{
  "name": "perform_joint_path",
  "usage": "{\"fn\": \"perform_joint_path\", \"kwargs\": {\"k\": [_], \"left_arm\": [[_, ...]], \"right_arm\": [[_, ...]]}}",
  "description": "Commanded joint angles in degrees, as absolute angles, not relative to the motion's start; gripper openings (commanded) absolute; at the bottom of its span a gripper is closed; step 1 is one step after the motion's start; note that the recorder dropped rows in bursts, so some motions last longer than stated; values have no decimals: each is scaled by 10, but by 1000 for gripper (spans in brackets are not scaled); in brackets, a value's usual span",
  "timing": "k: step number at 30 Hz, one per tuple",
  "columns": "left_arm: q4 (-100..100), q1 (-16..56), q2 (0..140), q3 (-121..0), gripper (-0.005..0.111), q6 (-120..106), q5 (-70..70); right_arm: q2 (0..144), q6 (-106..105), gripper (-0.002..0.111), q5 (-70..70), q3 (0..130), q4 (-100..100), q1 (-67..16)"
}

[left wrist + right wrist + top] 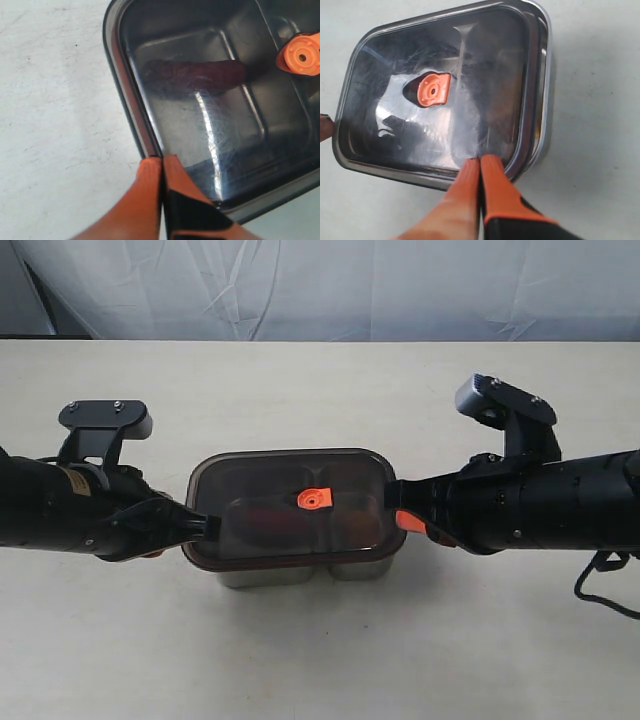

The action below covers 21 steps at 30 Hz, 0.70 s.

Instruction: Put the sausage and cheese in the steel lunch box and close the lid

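Jaws shut and empty on my left gripper [162, 161] and right gripper [480, 161], tips at opposite edges of the lid [260, 490] covering the steel lunch box [270, 575]; table [320, 660] spreads behind both.

**Two arms, low and facing, both grippers closed**

Left arm [55, 510]: black; lies low and near horizontal; reaches in from the left of the exterior view toward the middle; left wrist bracket [105, 420] stands up above it.
Left gripper [203, 528] [162, 161]: jaws pressed together, no gap at the tips; left fingers [147, 200] orange, one with a black inner face.
Right arm [540, 508]: black; low and near horizontal; reaches in from the right; right wrist bracket [505, 405] stands up above it; cable [600, 585] loops beneath.
Right gripper [400, 505] [480, 161]: jaws closed tip to tip; right fingers [465, 200] orange, one black at its base.
The grippers point toward each other, apart.
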<state>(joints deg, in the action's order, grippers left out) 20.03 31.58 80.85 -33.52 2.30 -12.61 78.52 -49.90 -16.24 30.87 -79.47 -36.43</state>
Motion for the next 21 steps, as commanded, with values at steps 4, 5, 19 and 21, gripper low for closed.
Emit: {"fn": "perform_joint_path", "kwargs": {"k": [4,5,19,21], "left_arm": [[199,315,810,-338,0,23,-124],[199,315,810,-338,0,23,-124],[196,315,810,-338,0,23,-128],[196,315,810,-338,0,23,-130]], "right_arm": [[796,-505,0,-101,307,-796,-398],[801,-505,0,-97,309,-796,-401],[870,-506,0,-92,334,-794,-401],[877,-506,0,-92,334,-794,-401]]}}
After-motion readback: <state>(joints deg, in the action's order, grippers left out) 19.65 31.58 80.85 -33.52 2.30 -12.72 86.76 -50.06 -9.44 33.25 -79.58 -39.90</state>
